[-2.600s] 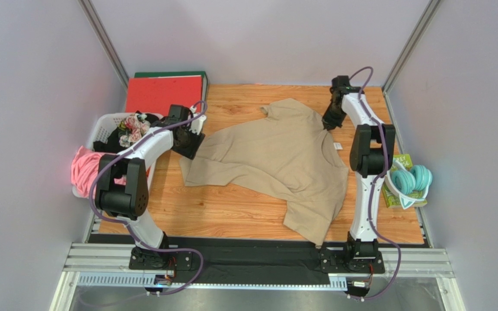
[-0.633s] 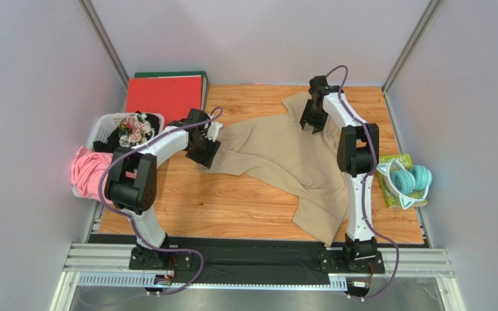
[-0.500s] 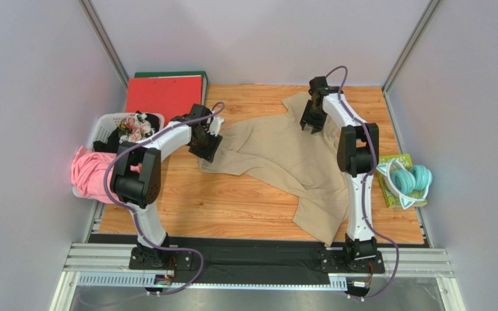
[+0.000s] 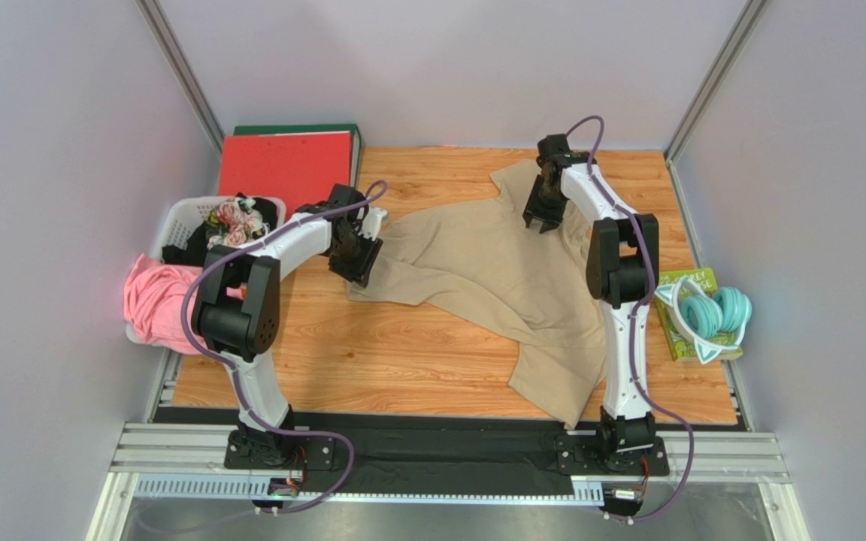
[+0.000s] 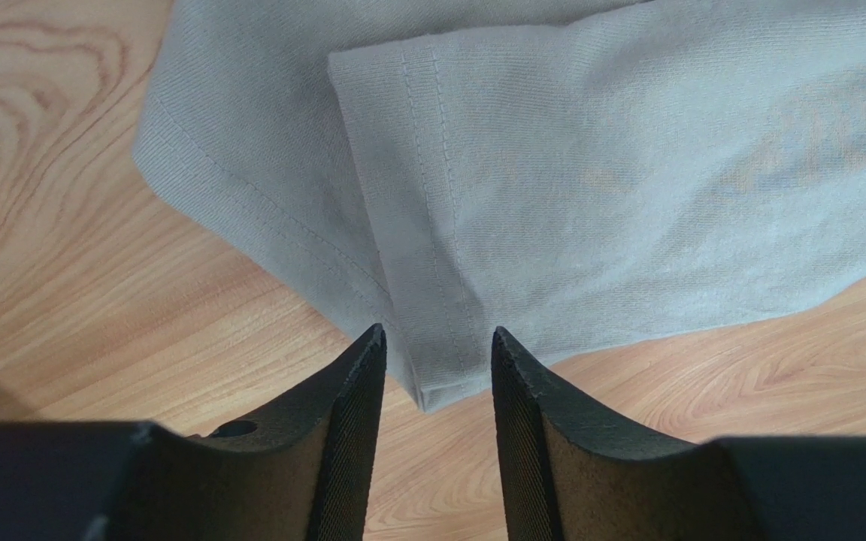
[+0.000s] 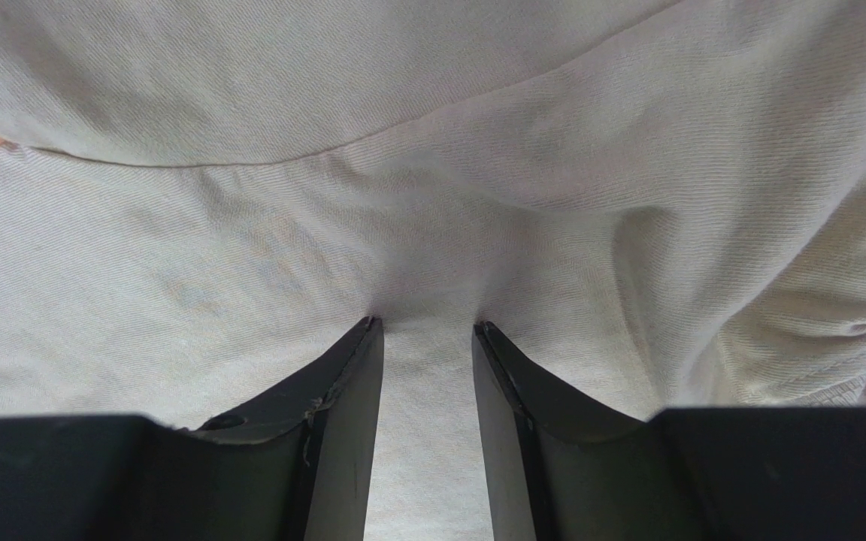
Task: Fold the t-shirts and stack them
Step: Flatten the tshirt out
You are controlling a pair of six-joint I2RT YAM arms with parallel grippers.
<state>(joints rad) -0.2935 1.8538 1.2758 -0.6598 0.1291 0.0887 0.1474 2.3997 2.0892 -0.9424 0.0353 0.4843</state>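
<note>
Left gripper [image 5: 432,344]: I read the jaws as parted to a middling gap, tips down at the wood.
In its gap: a stitched hem corner of the t-shirt [image 4: 483,271] lies between the tips, with bare wood showing just below the corner. I can't tell whether the pads touch the cloth.
Right gripper [image 6: 426,329]: jaws parted about as far, pointed down into the cloth.
In its gap: tan fabric fills the space between the tips, and creases run in toward them. A curved seam crosses just beyond.
Where each sits: my left one is at the shirt's left edge, my right one on its far part.
T-shirt: tan, rumpled, only partly flat. It lies across the middle and far right of the table [image 4: 404,349], with one end trailing toward the near right beside the right arm.
Left of the table: a white basket [image 4: 181,214] of mixed clothes, with a pink cloth [image 4: 153,299] hanging over its side.
Far left: a red binder [image 4: 285,167].
Right edge: teal headphones [image 4: 718,310] on a green book [image 4: 675,338], well apart from the shirt.
</note>
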